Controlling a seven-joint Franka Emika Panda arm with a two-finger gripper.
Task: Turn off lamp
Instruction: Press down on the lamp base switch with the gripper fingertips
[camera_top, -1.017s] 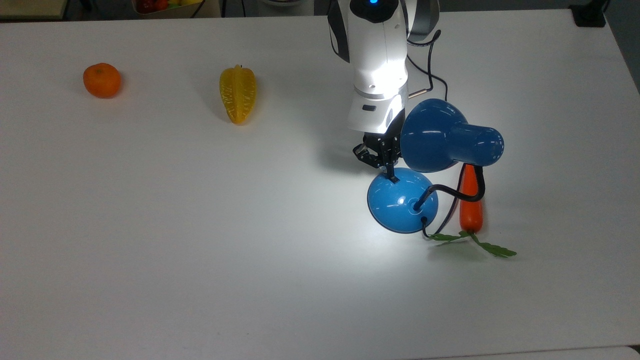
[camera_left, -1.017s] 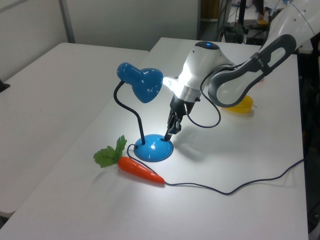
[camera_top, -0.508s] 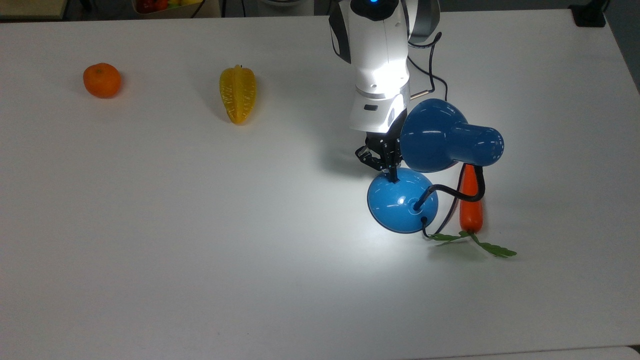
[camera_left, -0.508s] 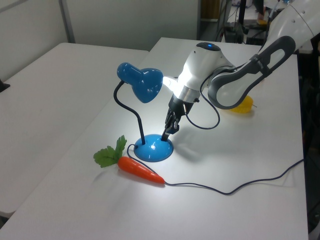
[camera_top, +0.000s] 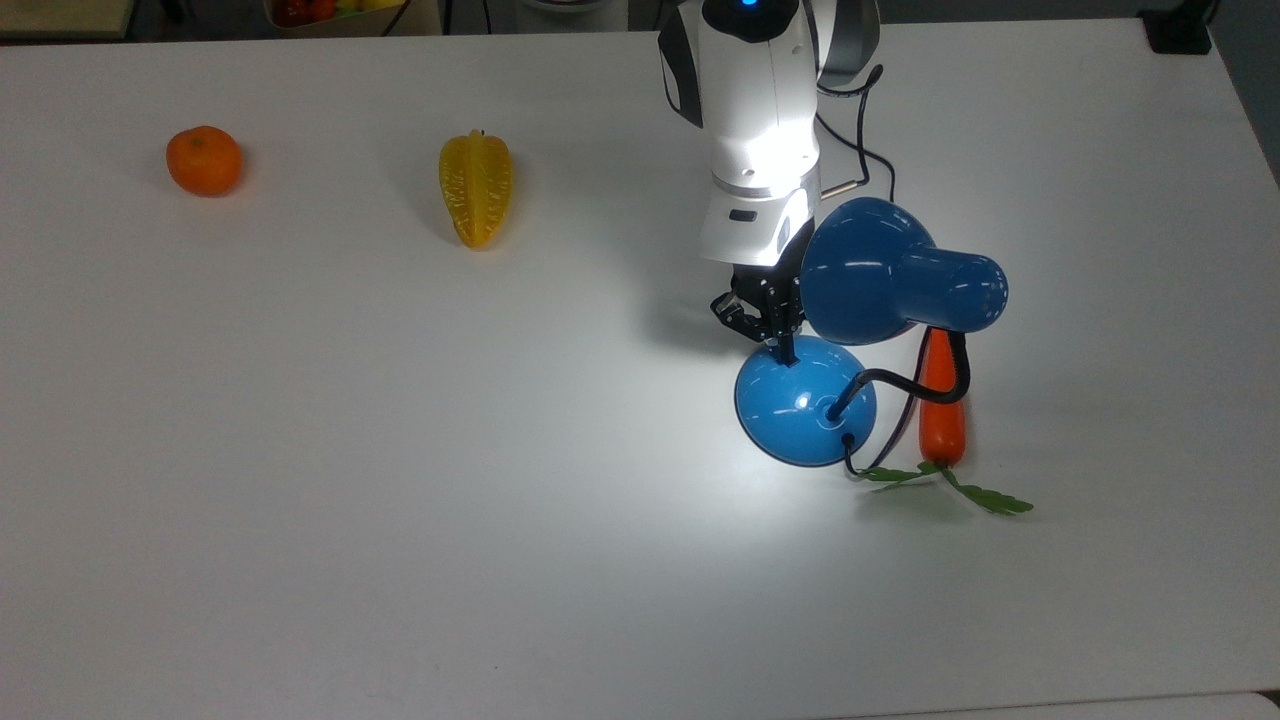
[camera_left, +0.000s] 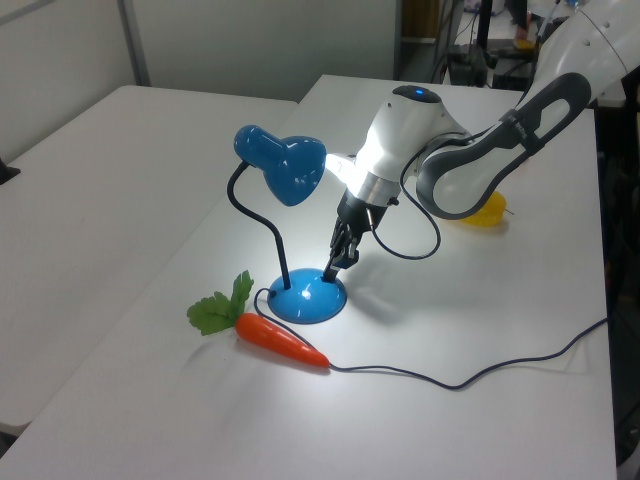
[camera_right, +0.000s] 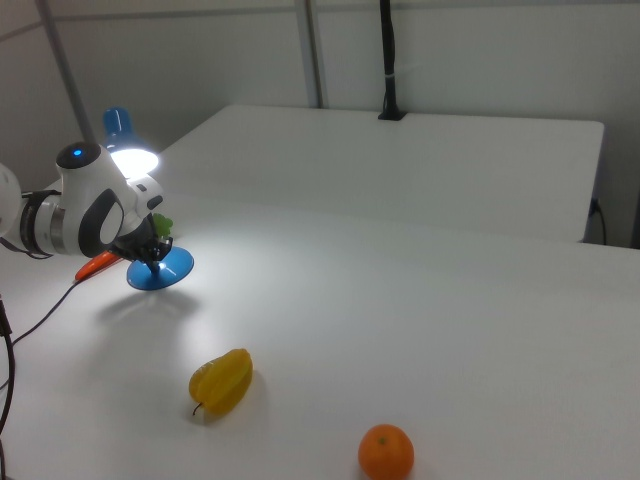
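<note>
White table (camera_top: 300, 450), lit lamp (camera_top: 806, 400) at four o'clock of the top view, gripper (camera_top: 788, 352) pinched together, tip down on glossy, probably slippery base: light press on switch, no grab.
</note>
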